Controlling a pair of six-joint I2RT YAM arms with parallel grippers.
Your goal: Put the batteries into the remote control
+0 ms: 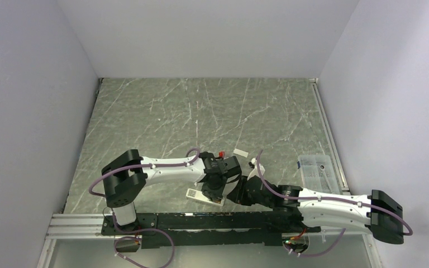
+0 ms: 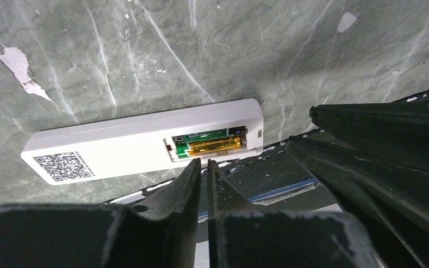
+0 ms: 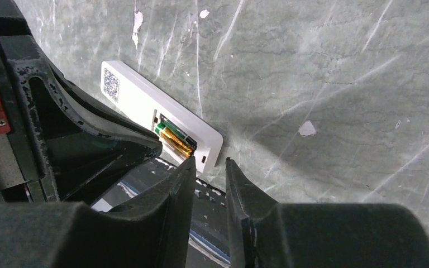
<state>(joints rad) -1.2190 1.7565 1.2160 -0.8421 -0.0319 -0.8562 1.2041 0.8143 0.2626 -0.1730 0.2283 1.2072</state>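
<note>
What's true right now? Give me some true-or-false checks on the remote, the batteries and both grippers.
1. The remote control lies back side up, with its QR label showing. True.
2. The battery recess is empty. False: at least one gold-green battery lies in it.
3. The left gripper is shut with nothing between its fingers. True.
4. The right gripper holds the remote control off the table. False: the remote lies flat on the table, and the right gripper's fingers stand slightly apart and empty beside it.
5. A cover closes the recess. False: the recess is uncovered, and a small white piece lies apart on the table.
</note>
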